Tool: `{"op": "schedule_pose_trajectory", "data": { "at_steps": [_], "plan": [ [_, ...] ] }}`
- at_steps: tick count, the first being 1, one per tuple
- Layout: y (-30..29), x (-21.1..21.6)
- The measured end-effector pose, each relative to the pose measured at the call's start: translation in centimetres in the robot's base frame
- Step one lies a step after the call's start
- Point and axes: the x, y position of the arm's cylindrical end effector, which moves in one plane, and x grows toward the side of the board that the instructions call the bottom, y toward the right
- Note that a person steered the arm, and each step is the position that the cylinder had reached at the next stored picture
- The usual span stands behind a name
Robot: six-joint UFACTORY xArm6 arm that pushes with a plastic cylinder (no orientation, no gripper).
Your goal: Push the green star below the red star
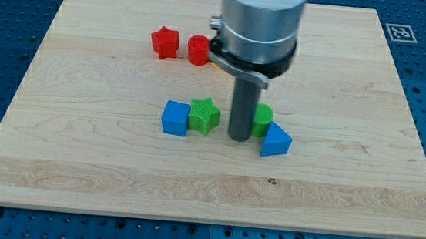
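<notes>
The green star [205, 115] lies near the board's middle, touching a blue cube [174, 118] on its left. The red star [165, 42] lies toward the view's top, up and to the left of the green star. My tip [238, 138] rests on the board just right of the green star, a small gap apart, between it and a green round block [263, 118].
A red round block [198, 49] sits right beside the red star, partly behind the arm. A blue triangular block [276, 140] lies at the lower right of my tip, touching the green round block. The wooden board [78, 162] lies on a blue perforated table.
</notes>
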Motion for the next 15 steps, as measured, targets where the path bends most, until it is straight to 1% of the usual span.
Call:
{"op": "schedule_pose_trajectory", "data": {
  "at_steps": [1, 2, 3, 4, 6, 9, 10, 11, 12, 13, 15],
  "plan": [
    [1.7, 0.0],
    [2.8, 1.8],
    [2.5, 4.7],
    [0.9, 4.8],
    [-2.2, 3.1],
    [-7.6, -0.7],
    [-9.9, -2.3],
    [-11.0, -5.0],
    [-10.9, -6.9],
    [-9.2, -5.8],
    [-2.5, -2.4]
  ]
}}
